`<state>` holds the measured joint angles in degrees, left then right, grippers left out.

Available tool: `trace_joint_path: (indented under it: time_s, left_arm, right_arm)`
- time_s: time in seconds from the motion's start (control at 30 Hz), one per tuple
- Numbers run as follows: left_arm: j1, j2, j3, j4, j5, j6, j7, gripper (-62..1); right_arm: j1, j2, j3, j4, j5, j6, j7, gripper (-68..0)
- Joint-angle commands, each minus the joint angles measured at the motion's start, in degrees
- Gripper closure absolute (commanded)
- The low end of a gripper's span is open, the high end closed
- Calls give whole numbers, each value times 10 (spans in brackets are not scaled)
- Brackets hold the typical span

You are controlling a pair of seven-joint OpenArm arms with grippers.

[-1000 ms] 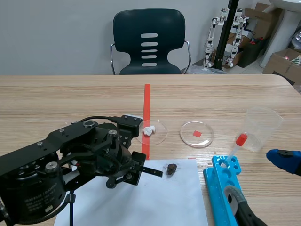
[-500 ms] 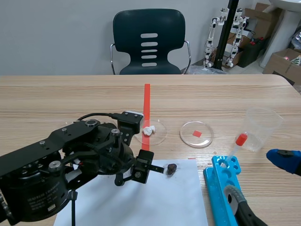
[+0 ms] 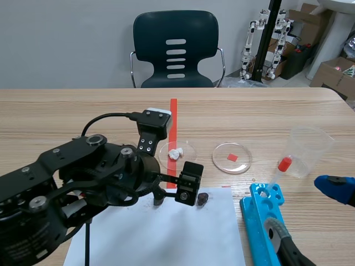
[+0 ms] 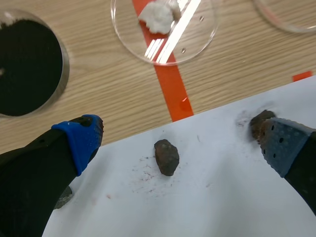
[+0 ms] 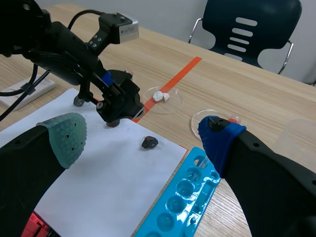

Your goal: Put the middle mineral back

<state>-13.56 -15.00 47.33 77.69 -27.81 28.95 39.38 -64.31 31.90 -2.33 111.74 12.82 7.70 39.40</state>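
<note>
Left claw (image 4: pixel 180 142) gapes around lumpy dark mineral (image 4: pixel 166 156) on smooth white paper (image 4: pixel 197 207).

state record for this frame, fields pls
left gripper: jaws open, either side of middle mineral, no contact
right gripper: jaws open, empty
paper: three minerals; right mineral close to left gripper; grey mineral partly hidden under it
dishes: white lumps in clear dish; black-filled dish beside it
task: middle mineral put back and released
</note>
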Motion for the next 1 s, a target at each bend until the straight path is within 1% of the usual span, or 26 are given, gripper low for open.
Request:
trace_joint_path:
  time_s: [0.0,0.1,0.2,0.97]
  left_arm:
    - [12,-12,-2,20,2,3,-14,-623]
    - [28,-29,-2,41,2,3,-39,-623]
    - [34,-33,-2,45,2,3,-49,-623]
    - [36,-33,-2,45,2,3,-51,-623]
  right_arm:
    - [5,0,4,3,2,-2,9,-475]
    - [5,0,4,3,2,-2,9,-475]
    - [5,0,4,3,2,-2,9,-475]
    - [5,0,4,3,2,-2,9,-475]
